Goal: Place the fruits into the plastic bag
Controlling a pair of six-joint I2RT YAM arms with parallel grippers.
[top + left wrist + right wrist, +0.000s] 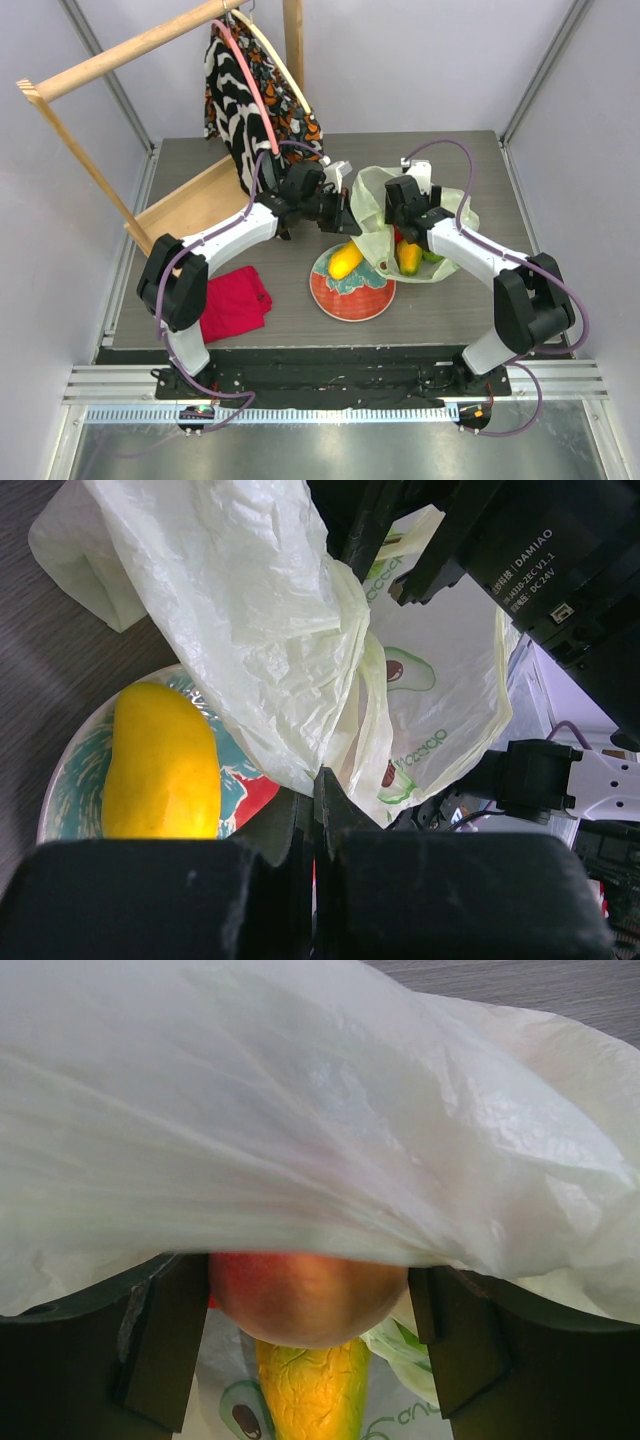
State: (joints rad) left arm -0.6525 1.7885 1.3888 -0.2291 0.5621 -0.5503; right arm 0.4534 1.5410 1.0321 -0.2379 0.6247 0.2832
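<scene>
The left hand (314, 792) is pinching shut on an edge of the plastic bag (375, 195), holding it up at mid-frame above the bench (480, 160). The right hand (308, 1345) is sitting under the bag's plastic, its fingers standing apart around a peach (305, 1300). A yellow mango (345, 260) is lying on the plate (350, 302).

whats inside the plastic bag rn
Inside the plastic bag: a peach between the fingers of the right gripper, a yellow-orange textured fruit next to it, and seemingly a green fruit. The bag's film covers anything further in.
</scene>
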